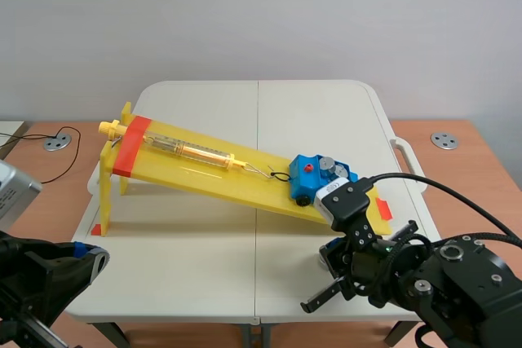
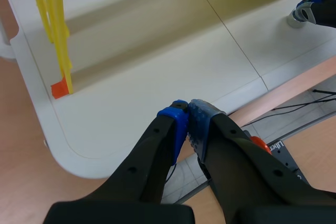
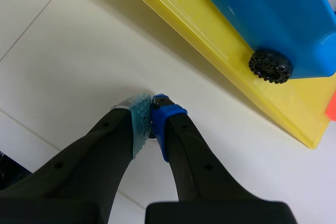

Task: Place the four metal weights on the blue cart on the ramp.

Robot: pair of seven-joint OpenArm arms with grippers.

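So we were at the picking-up step. One small round silver metal weight (image 2: 294, 21) stood on the white table (image 1: 196, 242), just beside the low end of the long yellow plastic ramp (image 1: 245, 185). Our right gripper (image 3: 151, 107) had its fingers pinched close, and we think they held that weight. Our left gripper (image 2: 188, 109) was closed on nothing, over the table's near edge. The little blue toy cart (image 1: 306, 178) sat low on the ramp with other weights (image 1: 326, 165) on top. Next we needed to lift straight up, move over the cart and set the weight down softly in a free spot.

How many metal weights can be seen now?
3. Two weights sit on the blue cart at the ramp's low end; one stands on the table at the right gripper's tip. A fourth may be hidden.
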